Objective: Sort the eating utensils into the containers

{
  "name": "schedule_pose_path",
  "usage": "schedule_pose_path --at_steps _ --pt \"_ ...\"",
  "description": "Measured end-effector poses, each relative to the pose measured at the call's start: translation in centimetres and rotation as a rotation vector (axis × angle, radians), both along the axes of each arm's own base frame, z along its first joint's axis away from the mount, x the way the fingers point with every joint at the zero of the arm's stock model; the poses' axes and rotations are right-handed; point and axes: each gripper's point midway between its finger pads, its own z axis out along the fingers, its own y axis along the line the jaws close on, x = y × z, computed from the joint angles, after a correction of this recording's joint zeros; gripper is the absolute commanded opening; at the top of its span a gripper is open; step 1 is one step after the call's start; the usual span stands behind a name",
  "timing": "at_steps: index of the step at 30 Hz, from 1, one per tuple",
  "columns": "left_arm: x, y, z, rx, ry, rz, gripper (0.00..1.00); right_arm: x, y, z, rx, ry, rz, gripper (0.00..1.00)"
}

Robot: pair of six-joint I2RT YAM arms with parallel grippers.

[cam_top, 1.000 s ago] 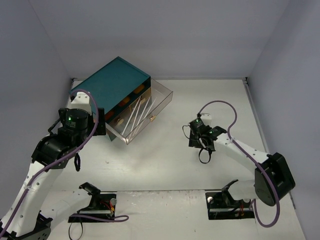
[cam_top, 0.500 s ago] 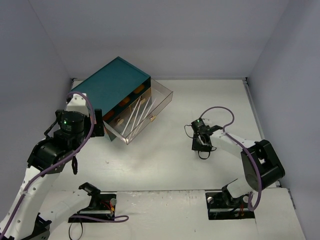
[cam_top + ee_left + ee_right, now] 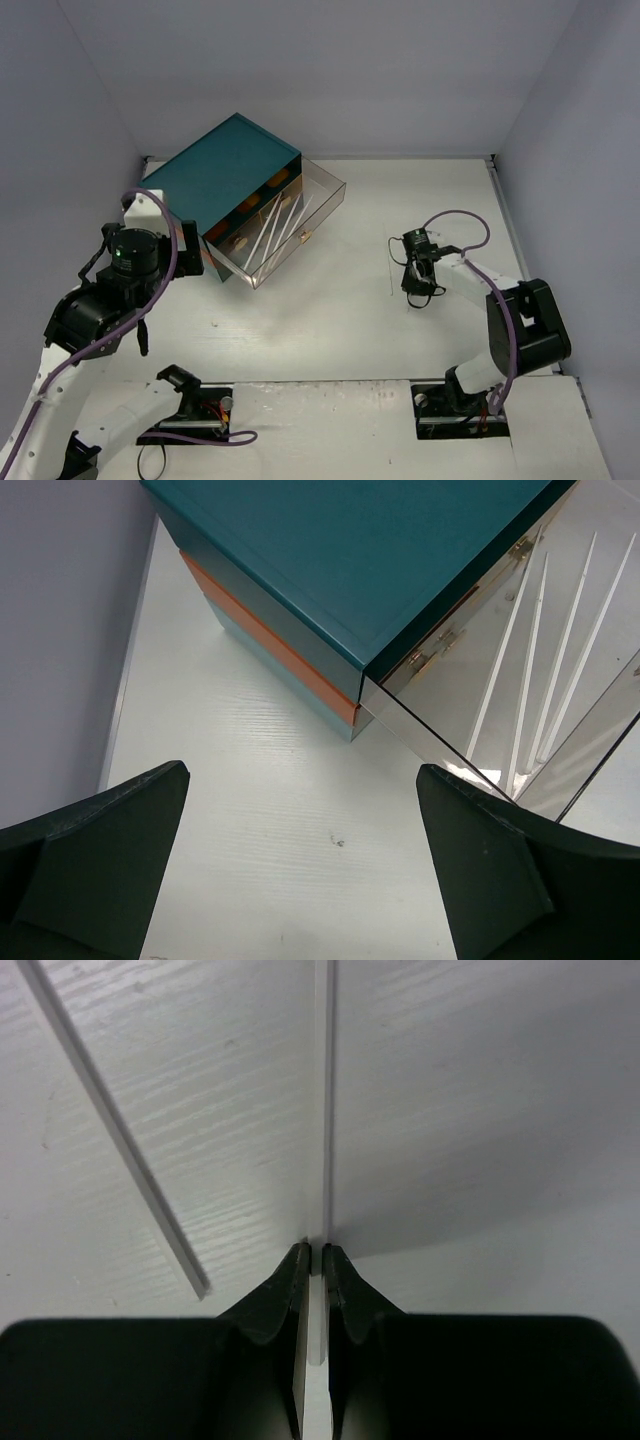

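Several pale utensils (image 3: 275,232) already lie side by side in the clear drawer (image 3: 322,212), which stands pulled out of the teal chest (image 3: 225,165) at the far left of the desk (image 3: 330,330), so part of the sorting looks done. At least two pieces are left outside. The right fingers (image 3: 285,1285) are pressed together on a thin pale utensil (image 3: 322,1080) that runs straight ahead of them, on or just over the desk; I cannot tell which. A second stick (image 3: 115,1125) lies flat to its left, apart from it. Whether more remain I cannot tell, as such thin pieces are too faint from above. The left fingers (image 3: 110,850) are spread wide and hold nothing, hanging by the drawer's near-left corner beside the chest. By my reading, the pinched piece must cross leftward over desk where nothing stands in between, then rise over the drawer's front wall with its gold knob (image 3: 303,238). The tight spots are that rim, the left arm (image 3: 130,265) close to the drawer's corner, and the right wall (image 3: 570,150) near the right arm.
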Motion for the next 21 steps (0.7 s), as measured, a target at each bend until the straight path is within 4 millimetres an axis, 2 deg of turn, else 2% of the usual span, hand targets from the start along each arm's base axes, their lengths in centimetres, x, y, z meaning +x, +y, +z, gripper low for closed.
schedule_pose_path --at_steps 3,5,7,9,11,13,15,17,18,19,21 --pt "0.1 -0.1 -0.1 0.004 0.007 0.000 0.97 0.1 -0.3 1.1 -0.012 -0.003 -0.003 0.00" --pt "0.3 -0.1 -0.2 0.007 0.010 0.003 0.97 1.6 0.4 3.8 0.010 -0.065 -0.001 0.00" --pt "0.4 -0.1 -0.1 0.011 0.012 0.006 0.97 4.5 1.8 8.7 0.065 -0.205 -0.003 0.00" --pt "0.6 -0.1 0.0 0.013 0.012 0.010 0.97 7.3 3.8 15.1 0.136 -0.374 0.003 0.00" --pt "0.7 -0.1 0.1 0.015 0.013 0.013 0.97 9.3 6.2 22.1 0.225 -0.543 0.014 0.00" --pt "0.8 -0.1 0.1 0.018 0.014 0.016 0.97 10.0 8.8 27.7 0.312 -0.662 0.033 0.00" --pt "0.8 -0.1 0.1 0.019 0.014 0.017 0.97 9.7 12.1 31.5 0.400 -0.726 0.065 0.00" --pt "0.8 -0.1 0.1 0.019 0.014 0.019 0.97 9.2 16.1 34.2 0.497 -0.767 0.105 0.00" --pt "0.8 -0.1 0.1 0.019 0.013 0.019 0.97 8.9 18.1 34.8 0.540 -0.773 0.121 0.00" --pt "0.8 -0.1 0.1 0.019 0.013 0.019 0.97 8.7 19.8 35.1 0.573 -0.774 0.133 0.00" --pt "0.8 0.0 0.2 0.018 0.012 0.019 0.97 8.3 23.1 34.3 0.612 -0.747 0.146 0.00"
